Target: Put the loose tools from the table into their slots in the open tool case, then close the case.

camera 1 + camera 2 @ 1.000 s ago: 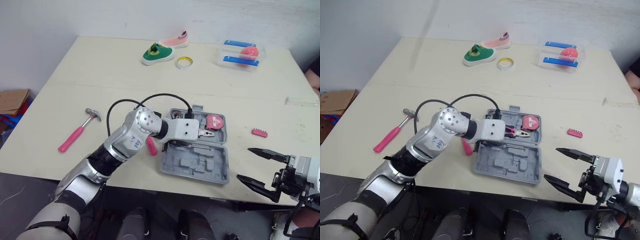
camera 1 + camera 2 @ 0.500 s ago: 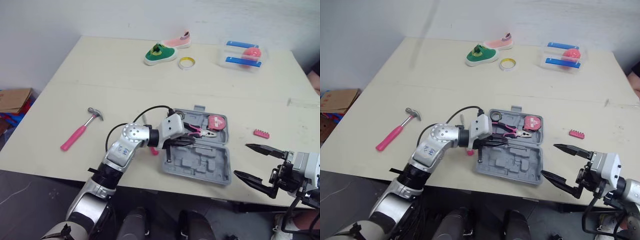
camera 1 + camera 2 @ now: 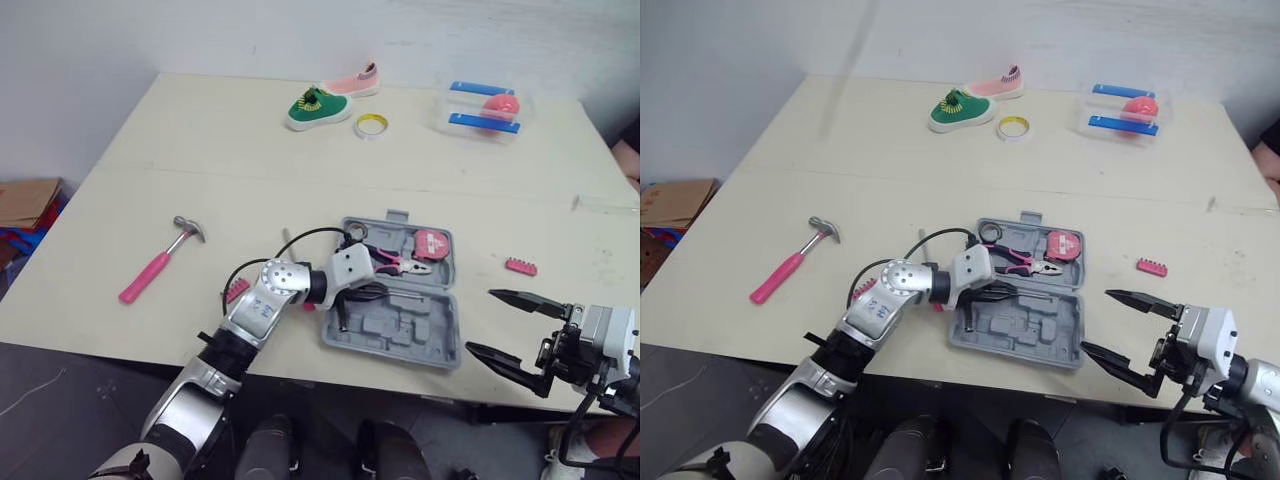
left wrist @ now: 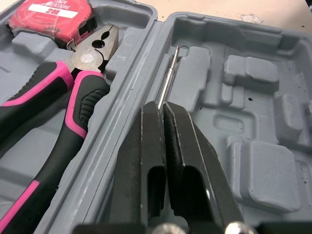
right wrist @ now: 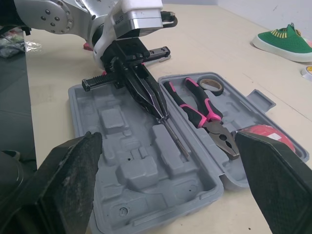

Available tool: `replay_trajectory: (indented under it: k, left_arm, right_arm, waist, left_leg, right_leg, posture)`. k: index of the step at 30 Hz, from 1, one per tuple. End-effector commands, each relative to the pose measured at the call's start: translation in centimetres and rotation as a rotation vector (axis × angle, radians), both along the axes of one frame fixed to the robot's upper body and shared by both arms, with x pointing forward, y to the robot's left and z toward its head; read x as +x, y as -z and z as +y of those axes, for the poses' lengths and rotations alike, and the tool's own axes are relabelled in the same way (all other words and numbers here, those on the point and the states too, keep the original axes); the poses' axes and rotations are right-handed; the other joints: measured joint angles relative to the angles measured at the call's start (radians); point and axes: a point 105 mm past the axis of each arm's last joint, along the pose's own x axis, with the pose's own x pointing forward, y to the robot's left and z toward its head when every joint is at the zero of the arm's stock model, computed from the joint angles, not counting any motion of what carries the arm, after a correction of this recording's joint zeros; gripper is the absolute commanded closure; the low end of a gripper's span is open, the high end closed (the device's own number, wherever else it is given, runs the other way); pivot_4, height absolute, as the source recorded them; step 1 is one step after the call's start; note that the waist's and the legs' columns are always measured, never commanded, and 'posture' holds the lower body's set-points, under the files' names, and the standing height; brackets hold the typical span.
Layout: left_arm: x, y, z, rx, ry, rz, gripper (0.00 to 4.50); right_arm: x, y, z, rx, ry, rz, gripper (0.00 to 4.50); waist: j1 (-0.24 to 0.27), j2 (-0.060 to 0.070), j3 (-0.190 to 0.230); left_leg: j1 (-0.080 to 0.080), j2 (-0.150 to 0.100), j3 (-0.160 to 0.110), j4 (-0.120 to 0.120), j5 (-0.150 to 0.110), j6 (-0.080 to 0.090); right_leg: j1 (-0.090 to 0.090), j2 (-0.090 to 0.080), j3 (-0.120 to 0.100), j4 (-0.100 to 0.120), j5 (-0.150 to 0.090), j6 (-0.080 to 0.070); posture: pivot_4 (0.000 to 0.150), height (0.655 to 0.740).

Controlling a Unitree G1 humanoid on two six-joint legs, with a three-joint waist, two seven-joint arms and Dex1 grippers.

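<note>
On the table, left gripper clamps a rod jutting over the tool case.

Left fingers pinched (right fingers spread)

The grey tool case lies open and flat. It holds pink-handled pliers and a red tape measure. A thin screwdriver, pinched by the left gripper, lies along the case's middle ridge. A pink-handled hammer lies well left of the case, and a pink bit strip near its right.
</note>
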Motion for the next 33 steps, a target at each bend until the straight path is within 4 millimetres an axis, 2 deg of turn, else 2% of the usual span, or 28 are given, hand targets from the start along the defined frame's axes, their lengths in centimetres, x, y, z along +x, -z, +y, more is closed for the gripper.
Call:
replay_trajectory:
  k: [1,4,9,15,19,23,25,26,28,30,33]
  left_arm:
    - [0.0,1.3,0.0,0.058,-0.019,0.051,4.41]
    - [-0.2,2.0,0.1,0.095,-0.017,0.079,4.41]
    - [0.1,5.2,1.6,0.253,-0.141,0.235,4.41]
    - [-0.7,6.0,1.6,0.303,-0.125,0.281,4.41]
    - [-0.7,3.0,-0.2,0.124,-0.049,0.170,4.41]
    - [-1.7,-2.6,-0.2,-0.129,0.101,0.022,4.41]
    - [-1.6,-4.9,1.2,-0.208,0.115,-0.060,4.41]
    - [-1.6,-6.2,2.7,-0.246,0.115,-0.110,4.41]
    - [-1.8,-7.4,5.2,-0.272,0.120,-0.170,4.41]
    - [-1.6,-8.2,8.8,-0.290,0.055,-0.192,3.90]
    - [-1.4,-8.5,13.2,-0.288,-0.067,-0.231,2.77]
  right_arm:
    - [-0.4,-0.2,-0.2,-0.001,-0.004,-0.028,0.00]
    - [-0.6,0.1,-0.6,-0.001,-0.003,-0.025,0.00]
    - [-0.7,0.9,-1.5,-0.001,0.002,-0.020,0.00]
    - [-1.0,1.7,-2.1,0.000,0.004,-0.017,0.00]
    - [-1.2,2.2,-2.6,-0.003,0.008,-0.019,0.00]
    - [-1.1,2.3,-3.8,-0.012,0.037,-0.039,0.00]
    - [-1.1,2.2,-4.6,-0.022,0.048,-0.045,0.00]
    - [-1.1,2.0,-5.2,-0.028,0.056,-0.049,0.00]
    - [-1.0,1.8,-6.1,-0.040,0.067,-0.056,0.00]
    - [-1.0,1.8,-7.3,-0.067,0.082,-0.058,0.00]
    - [-1.0,1.8,-8.8,-0.108,0.106,-0.074,0.00]
  waist:
    - [0.000,0.000,0.000]
    - [0.001,0.000,0.000]
    - [0.001,-0.001,-0.002]
    - [-0.001,0.000,-0.011]
    - [0.000,0.003,-0.015]
    - [-0.002,0.004,-0.014]
    - [-0.003,0.004,-0.013]
    - [-0.003,0.004,-0.013]
    - [-0.015,0.004,-0.013]
    - [-0.027,0.006,-0.013]
    - [-0.033,0.006,-0.012]
  left_leg:
    - [0.000,0.000,0.000,0.000,0.000,0.000]
    - [0.001,0.000,0.000,0.000,0.000,0.000]
    - [0.002,0.000,0.000,0.000,0.000,0.000]
    - [0.010,0.003,0.000,0.000,-0.009,0.003]
    - [0.012,0.008,-0.001,0.000,-0.013,-0.002]
    - [0.009,0.009,0.000,0.000,-0.010,-0.003]
    - [0.005,0.009,0.001,0.000,-0.008,-0.005]
    - [0.004,0.009,0.002,0.000,-0.008,-0.005]
    - [0.003,0.009,0.004,0.000,-0.007,-0.005]
    - [0.005,0.009,0.004,0.000,-0.007,-0.006]
    - [0.007,0.010,0.006,-0.001,-0.008,-0.005]
  right_leg:
    - [0.000,0.000,0.000,0.000,0.000,0.000]
    - [0.001,0.000,0.000,0.000,0.000,0.000]
    - [0.002,0.000,0.000,0.000,0.000,0.000]
    - [0.012,0.001,0.000,-0.005,0.000,0.000]
    - [0.015,0.002,0.000,-0.011,0.001,-0.001]
    - [0.012,0.003,0.000,-0.012,0.000,-0.002]
    - [0.007,0.003,0.001,-0.010,0.001,-0.003]
    - [0.005,0.003,0.001,-0.010,0.001,-0.003]
    - [0.003,0.004,0.002,-0.009,0.001,-0.003]
    - [0.003,0.004,0.002,-0.007,0.000,-0.005]
    - [0.003,0.005,0.002,-0.005,0.000,-0.005]
  posture:
    - [0.150,0.7400]
    - [0.150,0.7400]
    - [0.150,0.7400]
    - [0.150,0.7400]
    - [0.150,0.7400]
    - [0.150,0.7400]
    - [0.150,0.7400]
    - [0.150,0.7400]
    - [0.150,0.7400]
    - [0.150,0.7400]
    - [0.150,0.7400]
